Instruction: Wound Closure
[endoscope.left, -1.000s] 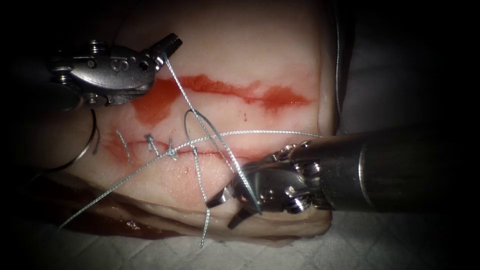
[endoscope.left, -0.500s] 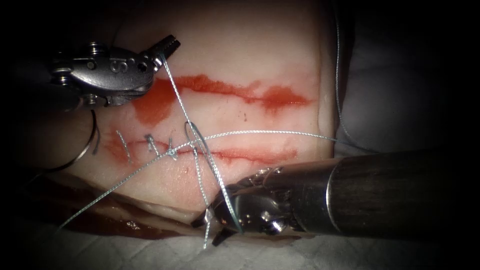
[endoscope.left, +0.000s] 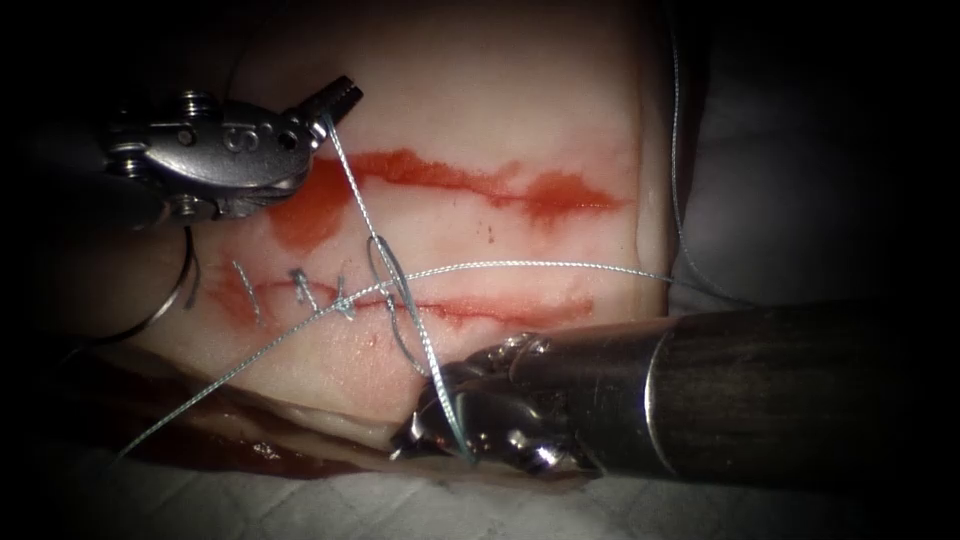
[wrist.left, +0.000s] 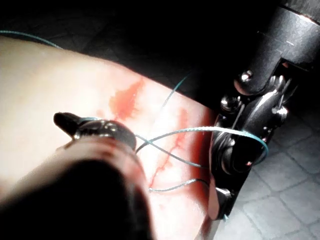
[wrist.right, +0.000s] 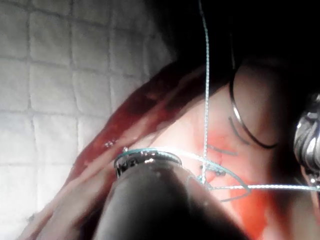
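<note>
The tissue (endoscope.left: 450, 100) has a horizontal cut (endoscope.left: 500, 308), with stitches (endoscope.left: 300, 288) at its left end. My left tool (endoscope.left: 338, 100) is above the cut at the left, shut on the thread (endoscope.left: 355, 195). The thread runs down through a small loop over the cut and wraps around my right tool (endoscope.left: 408, 440). That tool lies at the tissue's front edge, jaws shut on the thread's short tail. The curved needle (endoscope.left: 186, 285) lies free on the tissue left of the stitches, held by neither tool. In the left wrist view the thread (wrist.left: 200, 131) drapes over the right tool (wrist.left: 245, 145).
Red fluid (endoscope.left: 300, 210) pools above the cut and along the front edge. A long strand (endoscope.left: 560, 265) crosses the cut and runs off to the right. A white quilted cloth (endoscope.left: 300, 500) lies under the tissue. The right shaft (endoscope.left: 780, 390) covers the front right.
My right tool slid down and left to the tissue's front edge, and its open jaws shut on the short tail. The loop over the cut grew smaller. The left tool barely moved.
</note>
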